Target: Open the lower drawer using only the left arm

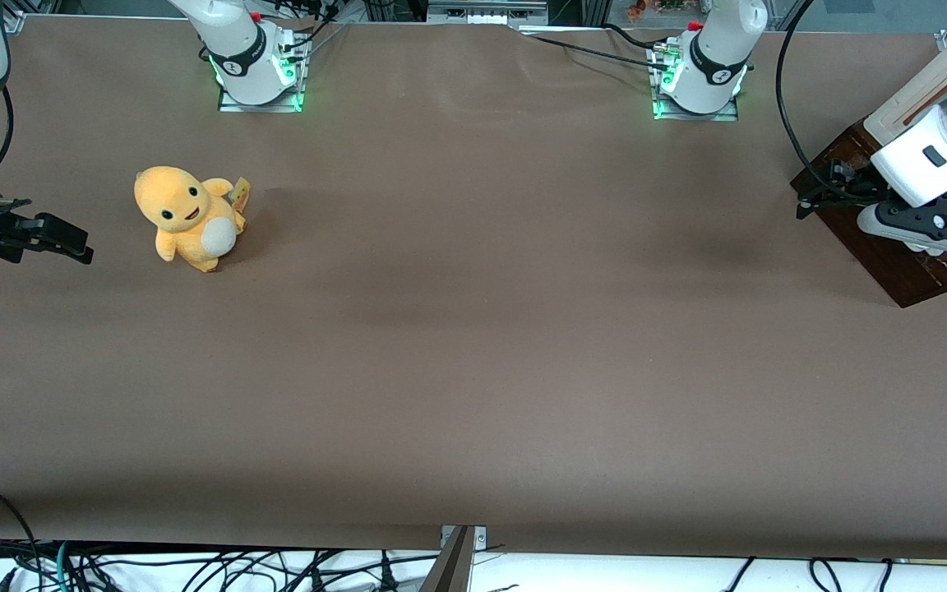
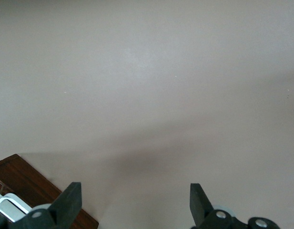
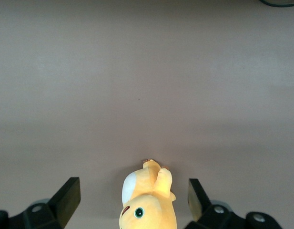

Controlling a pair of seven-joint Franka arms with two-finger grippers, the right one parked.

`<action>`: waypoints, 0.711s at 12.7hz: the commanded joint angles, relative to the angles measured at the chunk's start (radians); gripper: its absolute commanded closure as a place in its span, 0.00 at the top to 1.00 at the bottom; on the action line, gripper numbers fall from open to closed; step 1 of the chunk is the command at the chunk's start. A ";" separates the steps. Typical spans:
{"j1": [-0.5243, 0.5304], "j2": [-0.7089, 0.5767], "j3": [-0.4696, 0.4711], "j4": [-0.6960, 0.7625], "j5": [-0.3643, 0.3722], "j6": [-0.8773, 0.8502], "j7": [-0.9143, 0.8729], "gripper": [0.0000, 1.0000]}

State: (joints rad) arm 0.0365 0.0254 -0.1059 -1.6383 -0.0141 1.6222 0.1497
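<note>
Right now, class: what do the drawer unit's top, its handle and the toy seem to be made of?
Drawer unit: apparently dark wood, glossy varnish, reddish grain.
Handle: probably metal, pale silvery bar.
Plush toy: soft fabric, fuzzy orange pile, white belly.
The left gripper hovers over the unit, jaws open.

A wide counter point(image 1: 473, 345) covered in a plain matte brown sheet fills nearly the whole front view; the light falls soft and even, leaving only faint darker bands across the sheet; green lights glow at two metal mounting plates point(image 1: 260, 100) along the counter edge farthest from the front camera; below the counter edge nearest that camera lies a white strip point(image 1: 605, 573) strewn with loose black cables point(image 1: 194, 567).
</note>
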 commanded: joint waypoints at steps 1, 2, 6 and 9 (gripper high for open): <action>0.002 0.028 -0.006 0.043 0.025 -0.019 -0.001 1.00; -0.003 0.034 -0.006 0.043 0.026 -0.019 -0.001 1.00; -0.004 0.065 -0.006 0.048 0.026 -0.047 -0.001 1.00; 0.002 0.065 -0.006 0.048 0.026 -0.048 0.001 1.00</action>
State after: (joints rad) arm 0.0363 0.0774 -0.1073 -1.6284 -0.0141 1.6028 0.1498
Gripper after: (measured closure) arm 0.000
